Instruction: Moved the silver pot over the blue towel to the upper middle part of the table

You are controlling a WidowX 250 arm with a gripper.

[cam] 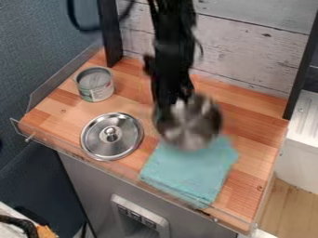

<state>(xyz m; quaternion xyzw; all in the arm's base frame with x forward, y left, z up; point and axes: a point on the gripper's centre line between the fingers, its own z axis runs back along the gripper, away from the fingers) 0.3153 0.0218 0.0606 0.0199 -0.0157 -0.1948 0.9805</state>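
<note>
Currently, gripper: blurred, closed on the silver pot at the pot's upper left side
Silver pot: tilted and blurred, over the upper end of the blue towel
Blue towel: flat on the wooden table, reaching down towards its front edge
Metal lid: lying knob up, just left of the towel
Can: upright, topless, beyond the lid, near the table's left edge, well apart from the pot
</note>
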